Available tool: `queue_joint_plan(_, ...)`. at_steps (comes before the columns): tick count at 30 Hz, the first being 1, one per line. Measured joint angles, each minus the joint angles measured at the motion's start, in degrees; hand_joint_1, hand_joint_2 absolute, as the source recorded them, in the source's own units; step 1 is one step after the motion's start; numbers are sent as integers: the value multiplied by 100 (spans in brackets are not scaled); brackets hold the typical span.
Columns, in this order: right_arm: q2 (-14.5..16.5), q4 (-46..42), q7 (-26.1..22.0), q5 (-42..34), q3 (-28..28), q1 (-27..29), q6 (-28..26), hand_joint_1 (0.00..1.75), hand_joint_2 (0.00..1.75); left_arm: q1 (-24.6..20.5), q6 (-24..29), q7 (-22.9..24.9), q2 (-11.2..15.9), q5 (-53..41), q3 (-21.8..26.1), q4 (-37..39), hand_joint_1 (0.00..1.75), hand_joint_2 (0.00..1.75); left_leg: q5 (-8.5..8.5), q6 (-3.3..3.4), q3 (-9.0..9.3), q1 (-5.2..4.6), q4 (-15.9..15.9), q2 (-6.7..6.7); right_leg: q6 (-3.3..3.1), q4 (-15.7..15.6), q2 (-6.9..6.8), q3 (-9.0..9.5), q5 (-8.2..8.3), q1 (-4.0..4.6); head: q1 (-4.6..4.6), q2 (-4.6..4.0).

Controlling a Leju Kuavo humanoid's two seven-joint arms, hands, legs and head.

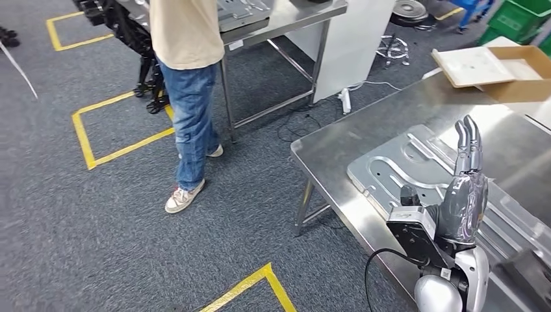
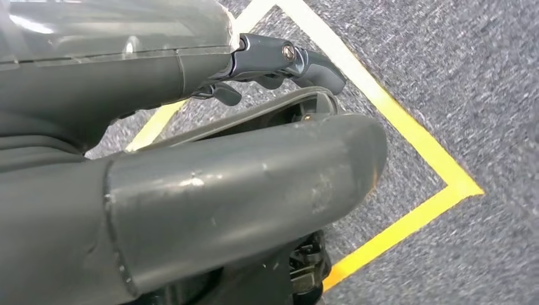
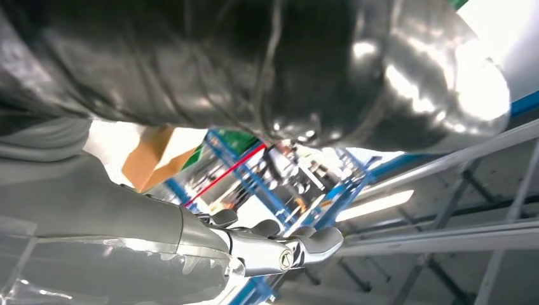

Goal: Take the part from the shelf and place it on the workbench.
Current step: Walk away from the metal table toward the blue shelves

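The part (image 1: pixel 403 166) is a flat silver stamped metal plate lying on the steel workbench (image 1: pixel 351 140) at the right of the head view. My right hand (image 1: pixel 464 195) stands above the plate's near end, fingers straight and pointing away from me, with nothing in it. Whether it touches the plate I cannot tell. The right wrist view has the right hand's fingers (image 3: pixel 279 244) stretched out against ceiling lights and beams. My left hand (image 2: pixel 241 184) hangs over grey carpet, its thumb and fingers (image 2: pixel 286 60) holding nothing.
A person (image 1: pixel 192 97) in a beige top and jeans stands on the carpet left of the workbench. Behind them is another steel table (image 1: pixel 286 19) carrying metal parts. An open cardboard box (image 1: pixel 513 68) sits on the workbench's far corner. Yellow tape (image 1: pixel 110 130) marks the floor.
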Motion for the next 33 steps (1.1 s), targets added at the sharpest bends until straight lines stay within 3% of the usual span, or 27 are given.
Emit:
queue_joint_plan(2, 1, -2, -4, -3, 0, -2, -2, 0, 0, -9, 1, 0, -9, 0, 1, 0, 0, 0, 5, -50, -48, 17, 21, -128, -33, -422, 212, 166, 125, 1, -2, 0)
queue_joint_plan(4, 0, -4, -9, -3, 0, -7, -4, 0, 0, -4, 2, 0, -10, 0, 1, -1, 0, 0, 30, -127, -93, 40, 7, -253, -56, -494, 156, 193, 118, 6, -1, 0)
queue_joint_plan(5, 0, -4, -9, -2, 1, -15, -5, 0, 0, 5, 4, 0, -8, -1, 1, -1, 0, 0, 21, -159, -101, 39, 16, -232, -76, -534, 89, 216, 133, -3, -1, 0)
queue_joint_plan(7, 3, -10, -8, 7, 8, -27, -12, 0, 0, 12, 7, 0, -4, -3, 1, -2, 0, 0, -148, -222, -210, 19, 251, 7, -128, -613, -65, 268, 165, -31, -12, 0)
queue_joint_plan(9, 6, -16, -2, 22, 15, -24, -21, 0, 0, -5, 13, -2, -3, -9, -1, -2, 0, 0, -494, -273, -508, 38, 895, 287, -165, -628, -240, 283, 164, -13, -24, 0)
queue_joint_plan(10, 6, -17, 3, 29, 15, -21, -23, 0, 0, -12, 24, -5, -3, -14, -1, -2, 0, 0, -628, -296, -677, 57, 1239, 341, -177, -624, -333, 283, 157, -4, -23, 0)
queue_joint_plan(11, 6, -17, 8, 37, 15, -18, -25, 0, 0, -12, 40, -9, -3, -23, -2, -2, 0, 0, -670, -316, -784, 73, 1452, 374, -178, -619, -417, 284, 150, 0, -23, 0)
queue_joint_plan(12, 6, -17, 9, 43, 15, -17, -26, 0, 0, -5, 58, -12, -3, -34, -2, -2, 0, 0, -608, -334, -793, 87, 1468, 400, -173, -611, -494, 285, 139, 0, -24, 0)
queue_joint_plan(13, 6, -17, 10, 47, 15, -18, -26, 0, 0, 2, 75, -15, -1, -45, -2, -2, 0, 0, -447, -345, -683, 97, 1251, 442, -162, -598, -564, 288, 124, -2, -25, 0)
queue_joint_plan(15, 6, -21, 14, 51, 15, -18, -27, 0, 0, -3, 98, -19, 4, -61, -2, -2, 0, 0, -119, -334, -296, 85, 508, 653, -117, -551, -685, 294, 80, 8, -25, 0)
queue_joint_plan(17, 5, -31, 20, 52, 15, -20, -28, 0, 0, -24, 113, -26, 6, -69, -2, -2, 0, 0, -8, -268, -89, 49, 78, 789, -58, -509, -780, 296, 42, 35, -21, 0)
queue_joint_plan(20, 6, -48, 24, 54, 18, -20, -28, 0, 0, -16, 145, -36, 7, -81, -2, -2, 0, 0, 7, -153, -96, 34, 26, 654, 24, -511, -896, 321, 21, 41, -19, 0)
queue_joint_plan(22, 5, -65, 25, 54, 20, -21, -28, 0, 0, -6, 174, -39, 8, -77, -1, -2, 0, 0, 47, -84, -75, 56, -27, 552, 84, -354, -722, 282, -127, 13, -17, 0)
queue_joint_plan(24, 6, -86, 25, 54, 21, -12, -24, 0, 0, -19, 190, -36, 8, -49, 0, -2, 0, 0, 73, -46, -77, 66, -49, 449, 115, 232, -420, 30, -479, -8, -14, 0)
queue_joint_plan(26, 6, -95, 26, 54, 22, 9, -3, 0, 0, -37, 184, -7, 8, 3, 6, -2, 0, 0, 83, -29, -97, 60, -40, 324, 119, 894, -308, -294, -739, -9, -14, 0)
queue_joint_plan(27, 6, -94, 28, 54, 22, 15, 16, 0, 0, -36, 174, 18, 8, 30, 14, -2, 0, 0, 86, -27, -104, 56, -31, 256, 114, 1008, -295, -357, -720, -8, -14, 0)
queue_joint_plan(28, 6, -94, 30, 54, 22, 14, 34, 0, 0, -32, 162, 48, 8, 50, 26, -2, 0, 0, 87, -28, -107, 55, -20, 185, 101, 907, -281, -316, -593, -8, -14, 0)
queue_joint_plan(29, 6, -94, 32, 54, 22, 8, 49, 0, 0, -28, 150, 72, 8, 68, 37, -2, 0, 0, 86, -32, -108, 55, -6, 110, 81, 611, -245, -177, -391, -10, -14, 0)
queue_joint_plan(31, 6, -95, 36, 54, 22, -12, 59, 0, 0, -28, 131, 96, 7, 91, 55, -2, 0, 0, 88, -60, -125, 54, 25, -29, 34, -110, -31, 160, -85, -19, -15, 0)
queue_joint_plan(33, 6, -97, 40, 54, 24, -25, 59, 0, 0, -34, 122, 100, 5, 99, 71, -2, 0, 0, 110, -125, -170, 61, 41, -150, 8, -446, 115, 301, -22, -13, -16, 0)
